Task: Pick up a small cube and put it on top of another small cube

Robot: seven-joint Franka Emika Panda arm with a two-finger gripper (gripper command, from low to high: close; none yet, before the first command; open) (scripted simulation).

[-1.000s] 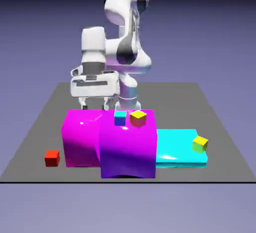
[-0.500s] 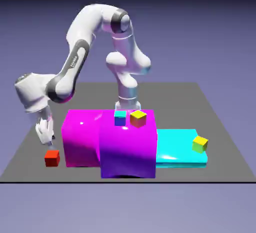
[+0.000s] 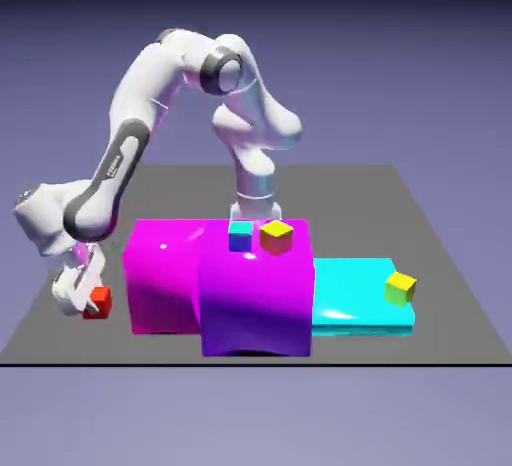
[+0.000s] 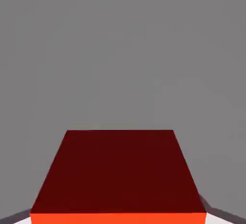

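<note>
The small red cube (image 3: 99, 302) sits low at the exterior view's left, beside the magenta block, with my gripper (image 3: 88, 301) shut on it. In the hand view the red cube (image 4: 117, 175) fills the bottom between my fingertips (image 4: 211, 211), which barely show at the corners. Whether the cube touches the grey table I cannot tell. The small cube with a yellow top and green sides (image 3: 400, 287) rests on the flat cyan block (image 3: 355, 299) at the exterior view's right, far from my gripper.
A tall magenta block (image 3: 165, 269) and a purple block (image 3: 255, 294) stand in the middle. On them sit a cyan-topped blue cube (image 3: 240, 235) and a yellow-topped cube with orange-yellow sides (image 3: 276, 237). The grey table (image 3: 440, 254) ends close to my gripper at the left.
My arm swung from behind the magenta block to the exterior view's left and came down over the red cube. The jaws, open before, have shut on it.
</note>
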